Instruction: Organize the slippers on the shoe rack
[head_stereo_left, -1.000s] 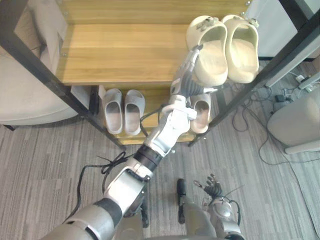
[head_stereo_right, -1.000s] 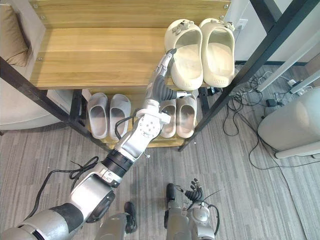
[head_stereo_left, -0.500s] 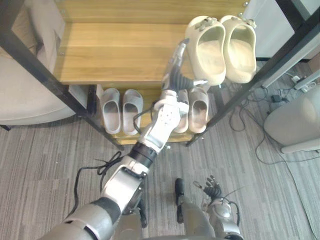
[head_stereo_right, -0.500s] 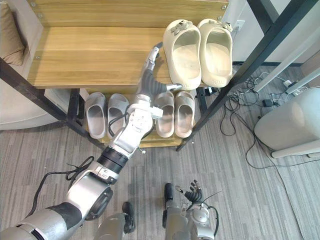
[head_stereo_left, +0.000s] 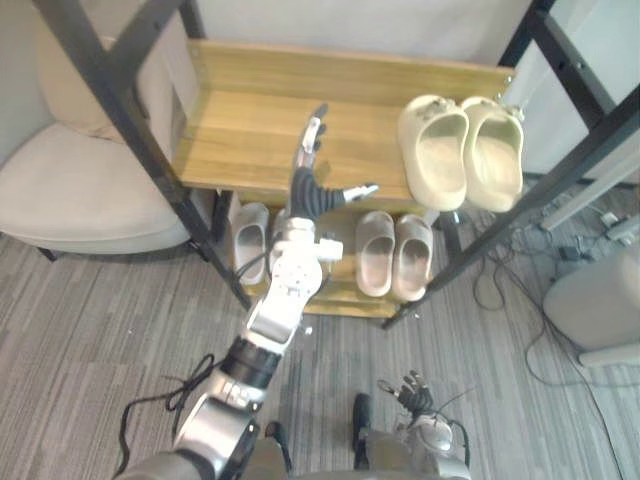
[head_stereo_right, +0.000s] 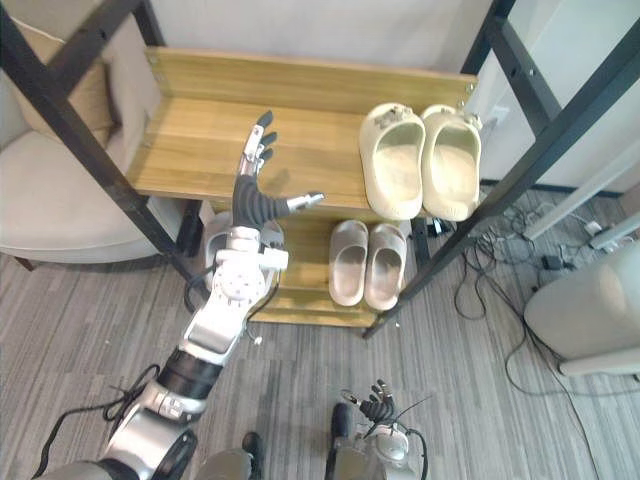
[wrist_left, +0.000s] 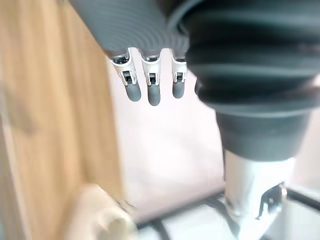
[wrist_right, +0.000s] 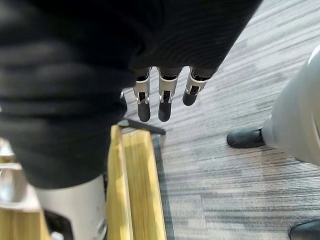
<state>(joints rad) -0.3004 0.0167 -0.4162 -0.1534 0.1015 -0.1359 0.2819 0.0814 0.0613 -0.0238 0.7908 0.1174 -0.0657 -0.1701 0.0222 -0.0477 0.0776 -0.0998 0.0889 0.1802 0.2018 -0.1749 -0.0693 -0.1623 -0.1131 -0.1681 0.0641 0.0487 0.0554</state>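
Hovering open and empty left of the pair of cream rubber clogs on the upper shelf of the black-framed wooden shoe rack, the left hand looks done placing; next probably comes lowering it clear.

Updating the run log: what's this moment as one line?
left hand: open, empty, above upper shelf | cream clogs: side by side on upper shelf | right hand: open, low

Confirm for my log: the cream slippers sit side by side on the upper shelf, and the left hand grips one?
No: the left hand is open, holding nothing, clear of the cream slippers, as the right eye view shows.
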